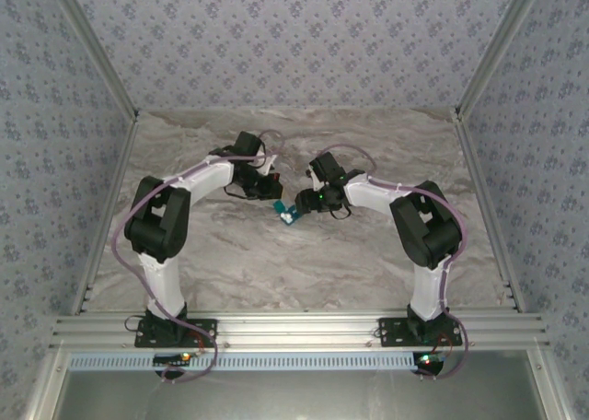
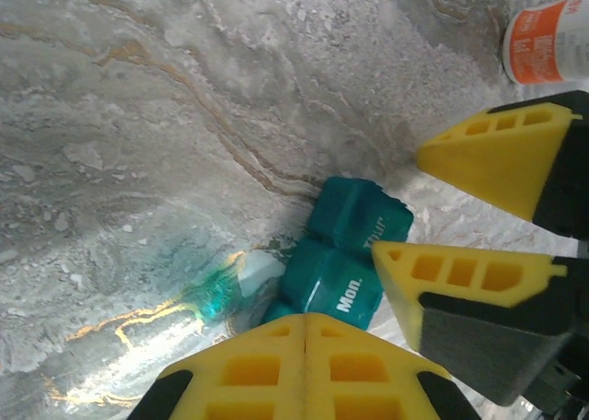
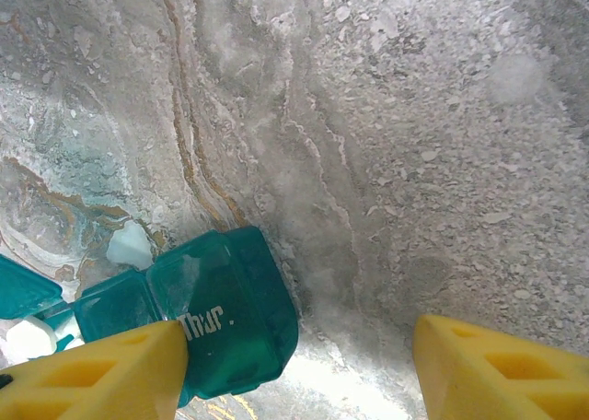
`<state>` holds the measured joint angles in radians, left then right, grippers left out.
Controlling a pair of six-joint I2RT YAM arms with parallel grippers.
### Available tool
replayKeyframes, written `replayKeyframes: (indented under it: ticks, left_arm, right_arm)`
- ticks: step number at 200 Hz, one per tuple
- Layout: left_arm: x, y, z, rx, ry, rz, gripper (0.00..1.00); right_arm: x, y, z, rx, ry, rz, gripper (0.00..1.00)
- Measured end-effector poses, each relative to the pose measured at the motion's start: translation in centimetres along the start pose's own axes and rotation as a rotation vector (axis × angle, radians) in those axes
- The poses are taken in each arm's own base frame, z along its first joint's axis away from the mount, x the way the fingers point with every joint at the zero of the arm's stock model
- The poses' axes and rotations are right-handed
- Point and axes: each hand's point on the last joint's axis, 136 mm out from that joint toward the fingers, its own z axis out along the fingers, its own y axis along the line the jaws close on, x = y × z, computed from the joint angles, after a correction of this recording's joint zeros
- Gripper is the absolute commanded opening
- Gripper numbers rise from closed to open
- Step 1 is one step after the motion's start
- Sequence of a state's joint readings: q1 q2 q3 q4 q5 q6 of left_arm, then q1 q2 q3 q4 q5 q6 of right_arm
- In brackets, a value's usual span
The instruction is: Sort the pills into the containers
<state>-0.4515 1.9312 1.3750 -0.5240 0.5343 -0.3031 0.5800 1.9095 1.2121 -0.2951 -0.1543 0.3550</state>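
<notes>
The left gripper (image 2: 306,332) has its yellow fingers pressed flat together with nothing between them, the tips just short of the teal pill box (image 2: 342,254). The box sits on the marble table (image 2: 138,116), its lids marked Mon. and Thur. The right gripper (image 3: 299,342) stands with its fingers apart, wider than the box. One finger touches the box's Thur. end and the other stands clear of it. An orange bottle (image 2: 549,40) stands well beyond the box.

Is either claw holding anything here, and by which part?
Nothing is held: left claw is shut empty beside the pill box; right claw stands open at its Thur end.
</notes>
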Motion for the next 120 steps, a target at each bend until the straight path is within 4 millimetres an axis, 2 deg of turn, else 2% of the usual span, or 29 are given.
replayKeyframes:
  ticks: [25,61,75,98,120]
  left_arm:
    - [0.5,-0.4,0.1,0.006,0.007,0.005,0.00]
    - [2.1,0.5,-0.4,-0.037,0.001,-0.006,0.00]
    - [2.0,0.9,-1.3,-0.064,-0.035,-0.011,0.00]
    - [0.7,1.6,-3.1,-0.087,-0.109,-0.039,0.00]
    - [-0.1,3.1,-3.6,-0.100,-0.136,-0.081,0.00]
  right_arm:
    - [0.0,0.0,0.0,0.000,0.000,0.000,0.67]
    - [0.0,0.0,0.0,0.000,0.000,0.001,0.67]
    - [0.0,0.0,0.0,-0.002,0.000,0.002,0.67]
    - [0.0,0.0,0.0,-0.003,0.001,0.003,0.67]
    - [0.0,-0.1,0.0,-0.006,0.003,0.005,0.67]
